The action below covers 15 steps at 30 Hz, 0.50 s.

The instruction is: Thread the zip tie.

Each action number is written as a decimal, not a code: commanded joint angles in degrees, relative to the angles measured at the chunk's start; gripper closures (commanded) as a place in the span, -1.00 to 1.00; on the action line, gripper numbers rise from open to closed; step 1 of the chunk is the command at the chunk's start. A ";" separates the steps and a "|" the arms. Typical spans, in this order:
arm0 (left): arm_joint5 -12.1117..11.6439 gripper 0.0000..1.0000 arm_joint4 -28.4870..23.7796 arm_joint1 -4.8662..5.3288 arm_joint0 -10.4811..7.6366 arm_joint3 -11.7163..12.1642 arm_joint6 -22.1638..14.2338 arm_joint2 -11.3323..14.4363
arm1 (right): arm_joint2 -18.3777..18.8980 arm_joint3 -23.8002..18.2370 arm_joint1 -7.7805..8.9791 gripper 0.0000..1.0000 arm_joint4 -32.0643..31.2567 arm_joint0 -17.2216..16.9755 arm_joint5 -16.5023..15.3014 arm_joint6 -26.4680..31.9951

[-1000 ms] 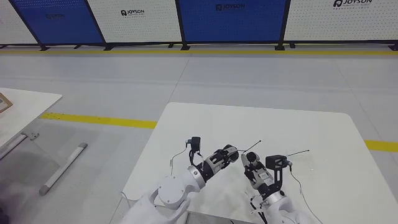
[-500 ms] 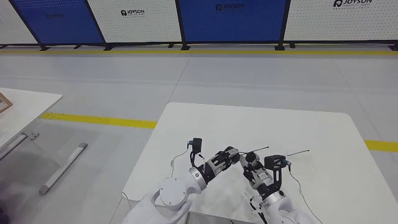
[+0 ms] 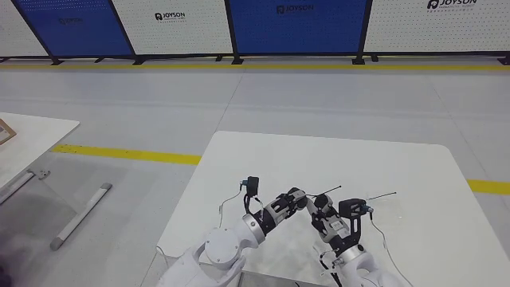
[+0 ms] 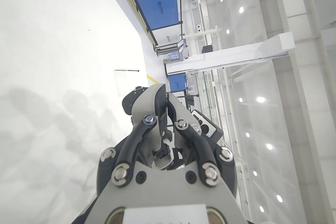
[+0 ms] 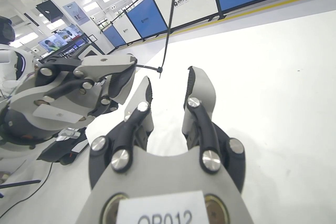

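Observation:
A black zip tie [image 5: 170, 15] is held in the air above the white table [image 3: 319, 151]. My left gripper [image 5: 131, 66] is shut on its short end. The tie's head [image 5: 159, 69] sticks out just past those fingers, and the long strap rises from the head. In the top view the strap [image 3: 327, 190] points away to the far right. My right gripper [image 5: 169, 74] is open, its fingertips just below and on either side of the head, not touching it. In the left wrist view my left gripper [image 4: 166, 95] has its pads pressed together, and they hide the tie.
A second black zip tie [image 3: 382, 196] lies flat on the table to the right of both grippers, also seen as the second tie [image 4: 126, 69]. Thin cables [image 3: 381, 235] trail beside the right arm. The table's far half is bare white surface.
The held tie's free tip has swung a little to the right and nearer. The left gripper has edged closer to the right gripper. The second tie has not moved.

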 commanded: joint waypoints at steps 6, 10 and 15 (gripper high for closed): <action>0.09 1.00 0.50 0.02 0.12 -0.14 -0.23 -0.05 | -0.07 -0.07 -0.04 0.58 -0.17 0.03 0.56 -0.19; 0.28 1.00 0.80 0.04 0.25 -0.29 -0.40 -0.09 | -0.24 -0.15 -0.07 0.56 -0.43 0.11 0.88 0.00; 0.38 1.00 1.09 0.06 0.39 -0.42 -0.65 -0.05 | -0.34 -0.31 -0.07 0.62 -0.60 0.12 1.01 0.14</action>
